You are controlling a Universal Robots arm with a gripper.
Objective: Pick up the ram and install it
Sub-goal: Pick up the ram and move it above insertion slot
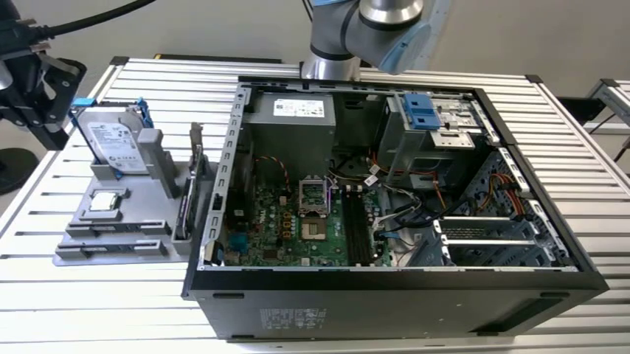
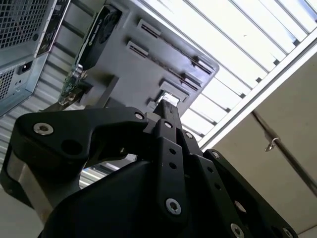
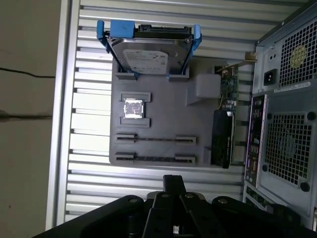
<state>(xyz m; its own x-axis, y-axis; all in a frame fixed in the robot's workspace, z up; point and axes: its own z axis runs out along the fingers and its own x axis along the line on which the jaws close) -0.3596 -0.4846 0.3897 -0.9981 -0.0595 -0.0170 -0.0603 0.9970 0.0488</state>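
My black gripper (image 1: 47, 136) hangs high over the table's edge at the exterior view's left, beside a grey holder tray (image 1: 118, 221). Its fingers (image 3: 173, 181) stand shut with nothing between them in both wrist views (image 2: 167, 106). In the first wrist view the tray (image 3: 163, 119) has two slot rows. A thin dark line (image 3: 154, 140) runs between the brackets of one row; I cannot tell whether it is the ram seen edge-on. Long black memory slots (image 1: 356, 234) lie on the motherboard inside the open computer case (image 1: 394, 274).
On the tray stand a silver-labelled hard drive with blue rails (image 1: 113, 144), a small square chip (image 1: 105, 199) and an upright expansion card (image 1: 194, 184) next to the case wall. Cables and drive cages crowd the case's interior. The slatted table (image 1: 59, 310) carries everything.
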